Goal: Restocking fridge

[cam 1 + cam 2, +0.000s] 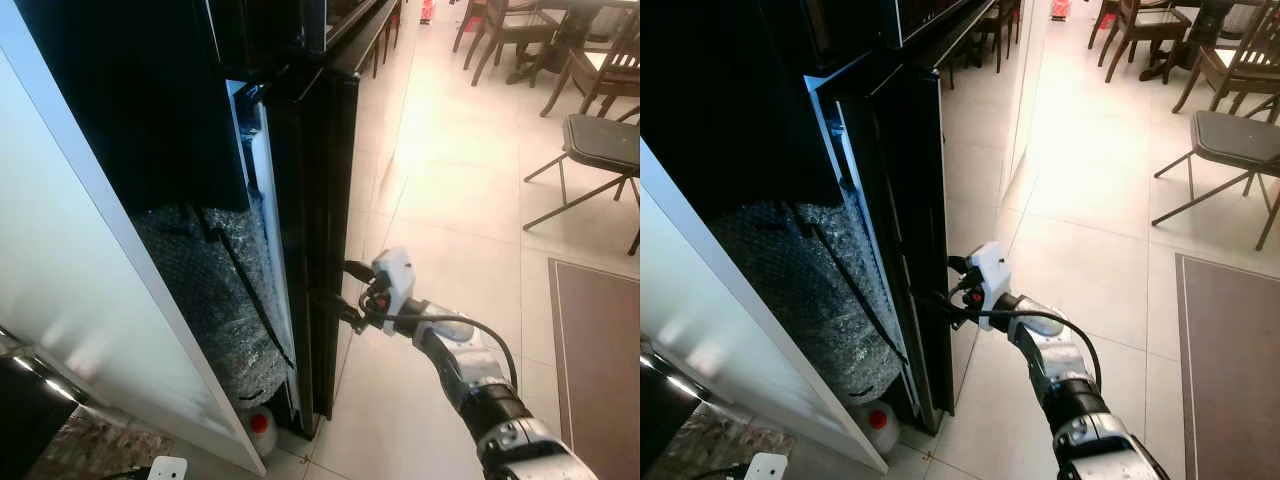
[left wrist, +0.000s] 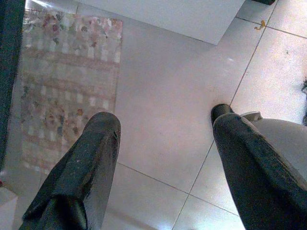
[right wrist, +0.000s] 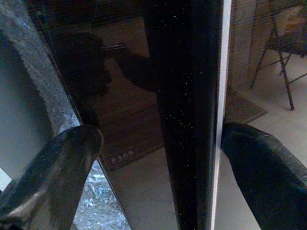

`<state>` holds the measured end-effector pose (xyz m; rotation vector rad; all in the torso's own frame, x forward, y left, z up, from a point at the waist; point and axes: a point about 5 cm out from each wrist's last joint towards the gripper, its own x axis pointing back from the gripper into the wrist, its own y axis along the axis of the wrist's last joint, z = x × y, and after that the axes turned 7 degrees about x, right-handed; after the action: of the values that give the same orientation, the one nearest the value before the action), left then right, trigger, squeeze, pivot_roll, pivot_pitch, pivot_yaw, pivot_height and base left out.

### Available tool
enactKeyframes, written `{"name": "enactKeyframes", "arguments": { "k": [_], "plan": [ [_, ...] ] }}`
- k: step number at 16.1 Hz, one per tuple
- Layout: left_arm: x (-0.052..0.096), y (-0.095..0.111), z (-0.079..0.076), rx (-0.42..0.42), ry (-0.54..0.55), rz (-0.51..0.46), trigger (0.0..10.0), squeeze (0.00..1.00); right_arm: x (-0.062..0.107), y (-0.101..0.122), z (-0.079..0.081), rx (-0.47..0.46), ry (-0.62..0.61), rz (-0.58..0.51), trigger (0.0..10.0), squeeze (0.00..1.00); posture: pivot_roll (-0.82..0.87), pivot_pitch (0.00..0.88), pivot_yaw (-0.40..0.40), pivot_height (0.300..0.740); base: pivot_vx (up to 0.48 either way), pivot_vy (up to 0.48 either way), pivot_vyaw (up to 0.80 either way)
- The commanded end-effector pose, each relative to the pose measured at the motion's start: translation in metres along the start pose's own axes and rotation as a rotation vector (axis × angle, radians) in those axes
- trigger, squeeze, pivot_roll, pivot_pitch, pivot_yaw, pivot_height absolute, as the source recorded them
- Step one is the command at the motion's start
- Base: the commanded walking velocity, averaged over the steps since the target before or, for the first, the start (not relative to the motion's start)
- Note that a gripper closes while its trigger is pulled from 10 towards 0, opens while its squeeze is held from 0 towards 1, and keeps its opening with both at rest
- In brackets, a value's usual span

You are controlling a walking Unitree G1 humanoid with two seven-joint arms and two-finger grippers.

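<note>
Left eye view: the black fridge door [image 1: 318, 230] stands partly ajar, edge toward the robot, and the right gripper [image 1: 352, 290] sits at that edge. That fits opening as well as closing, and no groceries can be made out. Bubble wrap [image 1: 215, 290] and a red-capped bottle [image 1: 260, 425] crowd the gap.

Right eye view: chairs [image 1: 1230, 150] stand well apart.

Left wrist view: the left gripper [image 2: 165, 158] hangs spread over floor tiles beside a patterned mat [image 2: 67, 81].

Right wrist view: the 2 fingers [image 3: 62, 163] straddle the door's edge, spread, not clamped
</note>
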<state>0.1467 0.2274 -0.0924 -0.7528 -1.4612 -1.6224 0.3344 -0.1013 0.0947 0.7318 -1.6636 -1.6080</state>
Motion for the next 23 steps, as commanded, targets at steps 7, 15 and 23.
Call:
{"name": "enactKeyframes", "arguments": {
  "k": [7, 15, 23],
  "plan": [
    [0.001, -0.005, 0.005, 0.018, 0.022, 0.003, 10.0, 0.0, -0.025, 0.036, -0.012, 0.041, 0.01, -0.048, 10.0, 0.0, 0.01, 0.0, 0.02, 0.74, 0.0, 0.0, 0.0],
    [0.001, -0.006, 0.001, 0.021, 0.018, 0.011, 10.0, 0.0, -0.005, 0.016, -0.022, -0.017, -0.157, -0.085, 10.0, 0.0, -0.01, 0.0, 0.019, 0.74, 0.0, 0.0, 0.0],
    [0.002, -0.009, -0.001, -0.002, -0.006, 0.015, 10.0, 0.0, 0.118, -0.108, 0.031, -0.351, -0.31, 0.07, 10.0, 0.0, -0.05, 0.0, 0.034, 0.74, 0.0, 0.0, 0.0]
  ]
}}
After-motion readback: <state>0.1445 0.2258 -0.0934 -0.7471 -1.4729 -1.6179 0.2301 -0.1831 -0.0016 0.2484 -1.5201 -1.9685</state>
